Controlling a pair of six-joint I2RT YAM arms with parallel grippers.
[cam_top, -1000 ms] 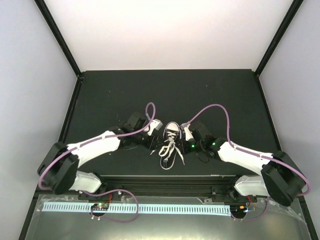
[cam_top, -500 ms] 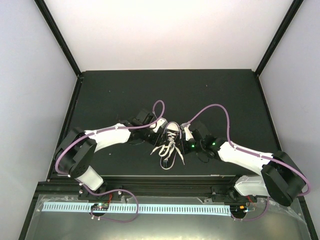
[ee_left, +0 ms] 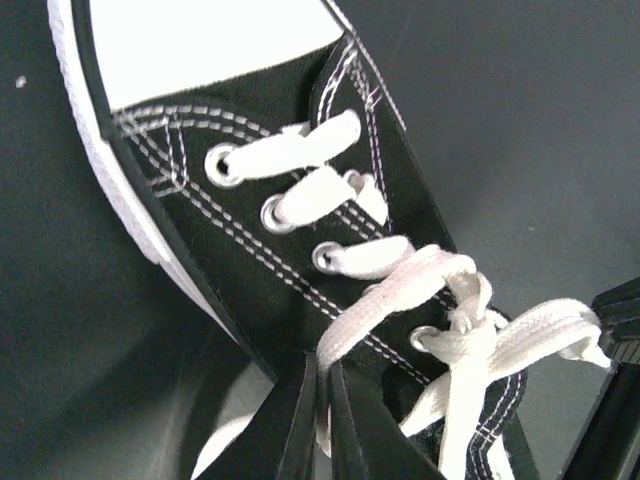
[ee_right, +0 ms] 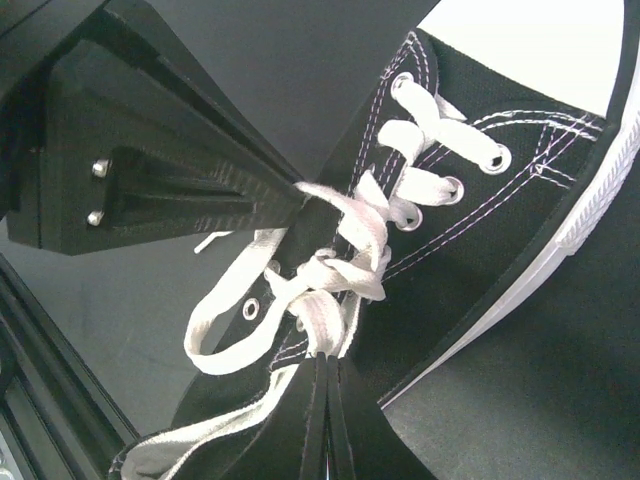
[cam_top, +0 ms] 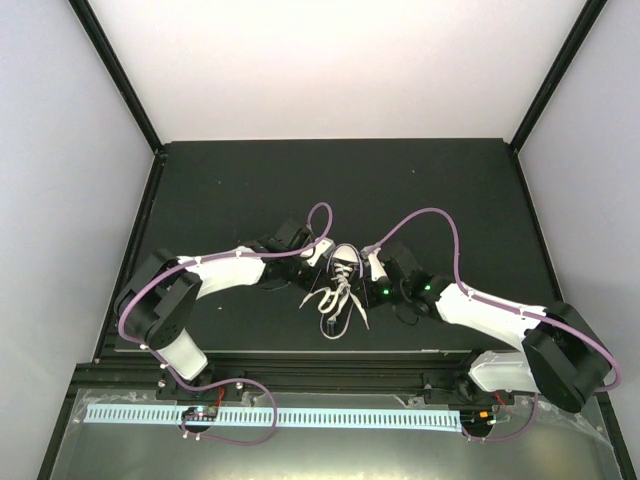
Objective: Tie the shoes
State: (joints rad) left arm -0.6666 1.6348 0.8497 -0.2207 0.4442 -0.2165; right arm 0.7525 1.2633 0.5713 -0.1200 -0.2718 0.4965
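Black sneaker [cam_top: 343, 262] with white toe cap flat on the dark counter [cam_top: 300, 180], directly between the left fingers [ee_left: 312, 375] and the right fingers [ee_right: 318, 390], toe pointing away from both arm bases. Left fingers clenched on a white lace strand [ee_left: 385, 295] at the side of the sneaker nearest them, just past the last eyelets, the strand running from the tips across the tongue into a loose crossing. Right fingers pressed tight together at the opposite side, pinching a second lace strand [ee_right: 325, 335] that hangs from the same crossing. Both sets of tips close to each other, only tongue and lacing between. Loose lace ends [cam_top: 340, 310] trailing on the counter behind the fingers, toward the arm bases.
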